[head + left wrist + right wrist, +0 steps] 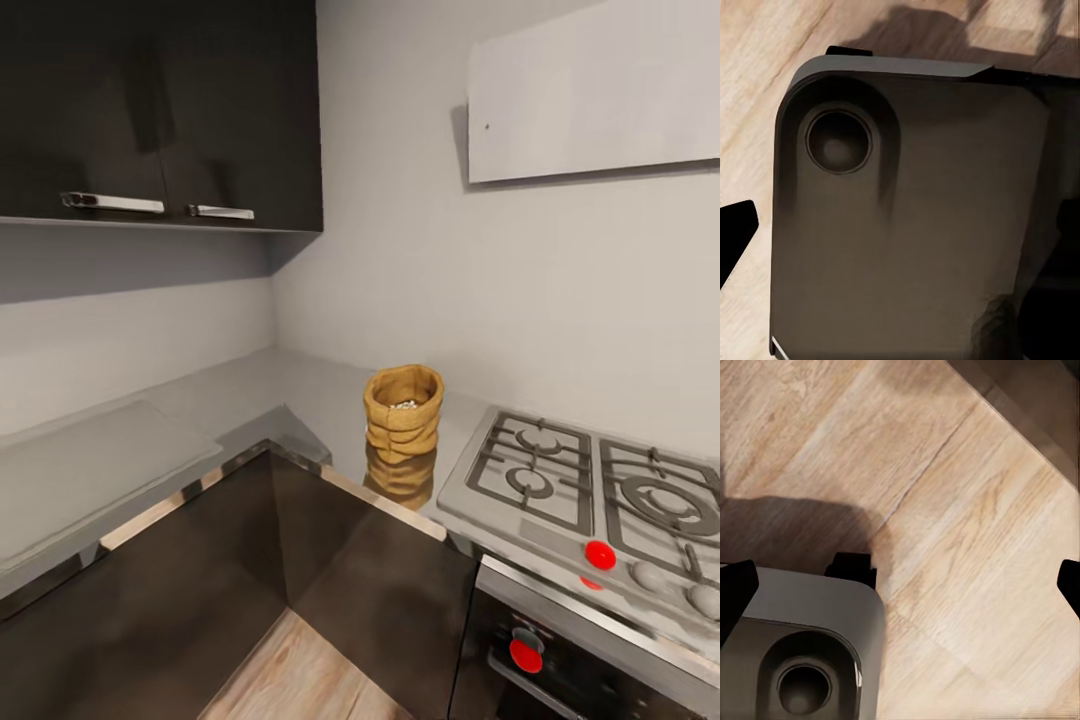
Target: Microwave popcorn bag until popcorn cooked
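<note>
We see the popcorn bag standing upright in the far corner of the steel tabletop, just left of the gas hob, whitish popcorn inside. Its wrinkled burlap looks soft and light, so we would pinch the rolled rim or squeeze its sides gently. Each wrist view shows the robot base over the wooden floor, dark fingertips at both picture edges: both arms' jaws stand apart.

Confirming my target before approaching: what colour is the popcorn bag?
Tan-brown, burlap-like; the popcorn bag shows best in the head view.
</note>
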Robot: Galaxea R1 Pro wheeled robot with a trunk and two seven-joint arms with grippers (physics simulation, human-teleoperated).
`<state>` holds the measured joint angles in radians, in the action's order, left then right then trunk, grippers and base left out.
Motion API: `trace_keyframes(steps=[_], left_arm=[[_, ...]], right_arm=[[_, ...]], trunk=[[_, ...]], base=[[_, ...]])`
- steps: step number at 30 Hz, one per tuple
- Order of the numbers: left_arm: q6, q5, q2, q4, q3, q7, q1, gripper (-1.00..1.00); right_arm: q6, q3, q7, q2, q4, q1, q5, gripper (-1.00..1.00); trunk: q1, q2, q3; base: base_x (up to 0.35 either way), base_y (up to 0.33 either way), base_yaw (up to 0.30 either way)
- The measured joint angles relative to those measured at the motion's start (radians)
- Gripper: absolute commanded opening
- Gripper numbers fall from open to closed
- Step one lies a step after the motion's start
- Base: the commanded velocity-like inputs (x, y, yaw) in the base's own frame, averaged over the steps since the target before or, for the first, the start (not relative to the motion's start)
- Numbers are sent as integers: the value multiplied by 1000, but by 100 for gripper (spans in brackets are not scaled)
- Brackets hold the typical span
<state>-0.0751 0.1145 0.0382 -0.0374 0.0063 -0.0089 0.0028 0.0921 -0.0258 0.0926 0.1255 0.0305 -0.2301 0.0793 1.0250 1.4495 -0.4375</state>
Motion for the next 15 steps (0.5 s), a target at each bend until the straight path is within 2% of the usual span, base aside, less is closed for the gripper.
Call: trace_keyframes(steps=[15], left_arm=[[-5, -1, 0, 0, 0, 1, 0, 100]], right_arm=[[-1, 0, -1, -1, 0, 0, 0, 100]], trunk=[[0, 0, 0]], base=[[0, 0, -242]])
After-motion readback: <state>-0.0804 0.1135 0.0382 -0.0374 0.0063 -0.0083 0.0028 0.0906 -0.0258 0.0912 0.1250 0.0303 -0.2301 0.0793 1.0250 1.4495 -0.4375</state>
